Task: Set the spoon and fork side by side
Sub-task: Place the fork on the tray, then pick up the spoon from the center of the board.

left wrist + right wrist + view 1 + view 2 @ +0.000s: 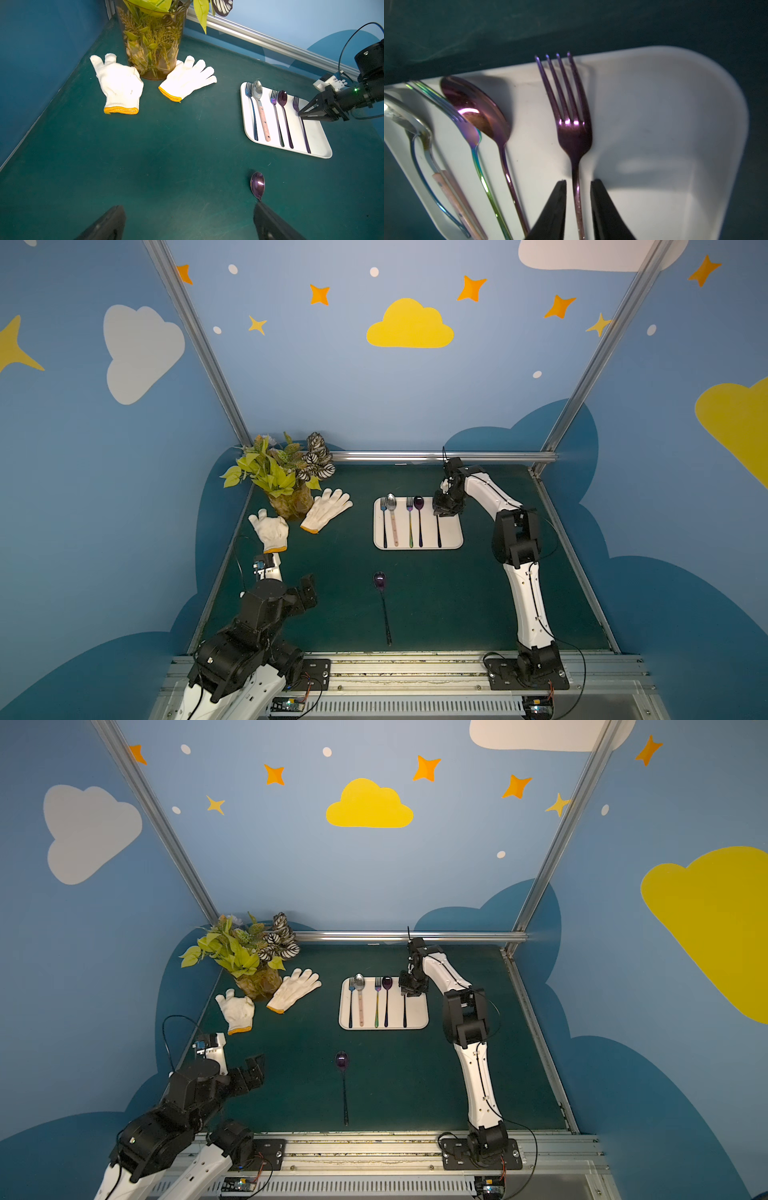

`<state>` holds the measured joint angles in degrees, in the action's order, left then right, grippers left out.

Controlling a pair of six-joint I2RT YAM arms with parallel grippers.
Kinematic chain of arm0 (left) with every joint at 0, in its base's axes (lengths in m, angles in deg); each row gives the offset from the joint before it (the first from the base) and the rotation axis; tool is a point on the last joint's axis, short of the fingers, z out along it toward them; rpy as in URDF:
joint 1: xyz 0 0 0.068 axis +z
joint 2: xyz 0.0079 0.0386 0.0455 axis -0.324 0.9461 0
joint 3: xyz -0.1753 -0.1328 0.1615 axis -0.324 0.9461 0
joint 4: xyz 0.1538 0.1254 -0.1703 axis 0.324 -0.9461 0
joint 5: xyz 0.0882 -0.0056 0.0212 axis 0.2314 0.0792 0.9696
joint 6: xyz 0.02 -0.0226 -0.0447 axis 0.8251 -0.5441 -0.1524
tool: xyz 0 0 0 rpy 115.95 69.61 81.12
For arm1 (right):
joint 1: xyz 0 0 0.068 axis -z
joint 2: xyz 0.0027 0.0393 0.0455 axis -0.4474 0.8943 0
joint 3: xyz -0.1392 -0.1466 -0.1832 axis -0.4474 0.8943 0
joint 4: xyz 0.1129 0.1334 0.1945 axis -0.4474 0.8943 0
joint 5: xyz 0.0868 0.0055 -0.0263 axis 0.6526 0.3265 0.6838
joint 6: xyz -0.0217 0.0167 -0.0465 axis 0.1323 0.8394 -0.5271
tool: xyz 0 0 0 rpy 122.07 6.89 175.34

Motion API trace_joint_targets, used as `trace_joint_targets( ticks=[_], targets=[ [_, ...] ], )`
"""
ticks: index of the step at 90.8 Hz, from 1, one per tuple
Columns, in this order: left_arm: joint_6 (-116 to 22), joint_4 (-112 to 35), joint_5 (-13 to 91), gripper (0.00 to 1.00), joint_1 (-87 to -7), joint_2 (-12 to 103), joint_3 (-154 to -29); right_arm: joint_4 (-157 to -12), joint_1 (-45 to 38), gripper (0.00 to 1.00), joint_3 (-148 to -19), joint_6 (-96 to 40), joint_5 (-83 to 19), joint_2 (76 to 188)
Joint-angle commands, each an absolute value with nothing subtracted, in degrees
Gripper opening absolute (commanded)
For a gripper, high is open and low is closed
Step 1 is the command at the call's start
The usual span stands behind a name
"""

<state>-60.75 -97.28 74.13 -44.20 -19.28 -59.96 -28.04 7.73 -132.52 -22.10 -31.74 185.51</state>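
A potted plant (286, 489) stands between two white gloves (326, 510).

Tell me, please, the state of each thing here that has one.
left gripper: open, empty.
purple fork: lying on the white tray, not gripped.
right gripper: open, jaws either side of the purple fork's handle, gaps visible.
loose purple spoon: flat on the green table, outside the tray.
plant vase: upright.
white gloves: lying flat beside the vase.

Robot lab booth, painted cloud-and-star walls (374, 385), aluminium frame (440, 456), 2 arms (528, 597) on green table (457, 605)
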Motion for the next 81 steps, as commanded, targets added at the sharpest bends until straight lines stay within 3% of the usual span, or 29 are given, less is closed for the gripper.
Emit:
trace_joint_targets(
  ticks=[1,28,53,71,81],
  targets=[
    [-60.22,-96.23,74.13,1.00,-44.48,-19.30,-59.38,-26.49,7.47,0.30,-134.12,-23.07,-32.52,180.45],
    [-60.39,-96.24,74.53,1.00,-44.52,-18.13,-59.38,-20.65,-0.19,0.42,-126.95,-22.55,-40.85,166.90],
    [-60.38,-96.18,74.43,1.00,-44.51,-18.64,-59.28,-20.84,-19.98,0.43,-106.20,-13.12,-49.71,152.56],
    [-60.05,-95.73,73.60,1.00,-44.56,-19.23,-59.07,-24.01,-34.65,0.43,-99.23,-4.50,-50.51,151.69],
    [-59.82,-95.49,73.19,1.00,-44.55,-19.56,-59.02,-27.16,-38.70,0.41,-98.35,-1.49,-48.43,154.91]
  ],
)
